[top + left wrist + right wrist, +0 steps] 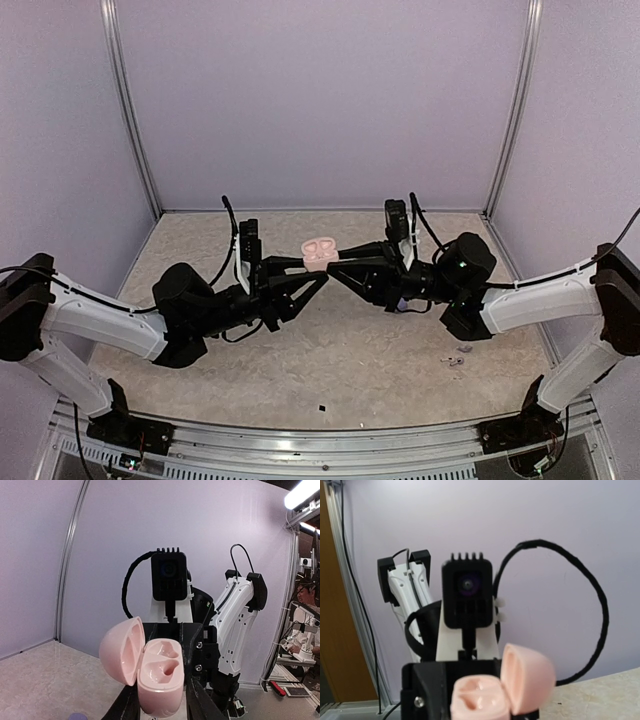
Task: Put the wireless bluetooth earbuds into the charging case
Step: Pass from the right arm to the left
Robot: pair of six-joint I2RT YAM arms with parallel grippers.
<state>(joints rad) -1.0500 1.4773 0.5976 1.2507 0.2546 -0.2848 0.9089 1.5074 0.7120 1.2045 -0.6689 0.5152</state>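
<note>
A pink charging case (322, 254) is held up in the air at the middle, between the two gripper tips. Its lid stands open and both sockets look empty in the left wrist view (159, 672). My left gripper (318, 278) is part open around the case's lower body, with a black finger (200, 702) on each side. My right gripper (336, 268) meets the case from the right; its own fingers do not show in the right wrist view, where the case (482, 700) sits at the bottom. Tiny pale earbuds (459, 356) lie on the table at the right.
A small lilac thing (400, 303) lies under the right arm, and a lilac edge (77, 716) shows in the left wrist view. A black speck (322, 408) lies near the front edge. Pale walls with metal posts enclose the table.
</note>
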